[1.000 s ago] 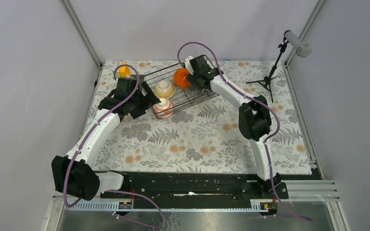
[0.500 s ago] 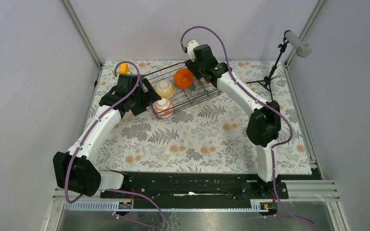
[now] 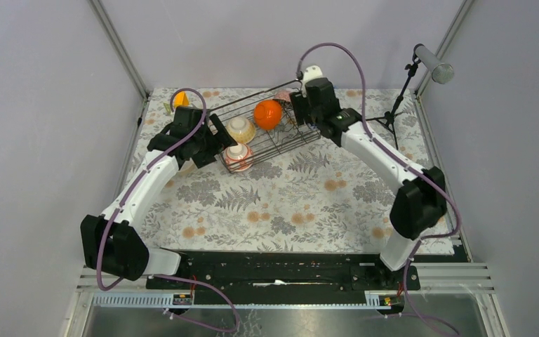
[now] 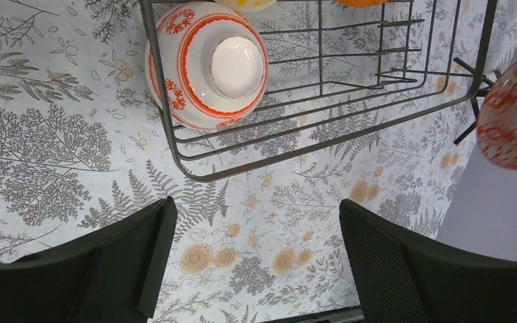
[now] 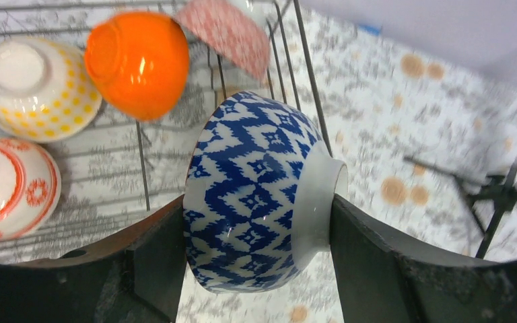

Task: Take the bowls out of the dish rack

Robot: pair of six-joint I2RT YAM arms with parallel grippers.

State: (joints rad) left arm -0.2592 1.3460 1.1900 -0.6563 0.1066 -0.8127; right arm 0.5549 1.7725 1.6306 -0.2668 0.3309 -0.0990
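**A:** Where is the blue-and-white bowl [image 5: 256, 195] to be found?

**B:** It is held on its side by the right jaws, which are closed on it. The foot ring is pressed against one side and the mouth is turned toward the other. It is seen over the end wire of the dish rack [image 5: 296, 67], with the counter [image 5: 404, 121] beyond.

**A:** How is it expected to handle?

**B:** Glazed ceramic is judged likely: stiff, fairly light, slick, and easily chipped if knocked on the wire. With the grip taken foot-to-mouth, little is offered against twisting. A slow carry and a flat set-down on the counter are therefore advised.

**A:** And the others?

**B:** Four are counted in the rack: the orange bowl [image 5: 138, 64], the yellow-dotted bowl [image 5: 33, 87], the pink patterned bowl [image 5: 229, 30] and the red-banded bowl [image 4: 205, 64]. The last is lying foot-up at the rack's corner nearest the left jaws. These are spread open above the counter, with nothing between them. A hold across the wall near the rim is thought safest, since the small foot gives poor purchase.
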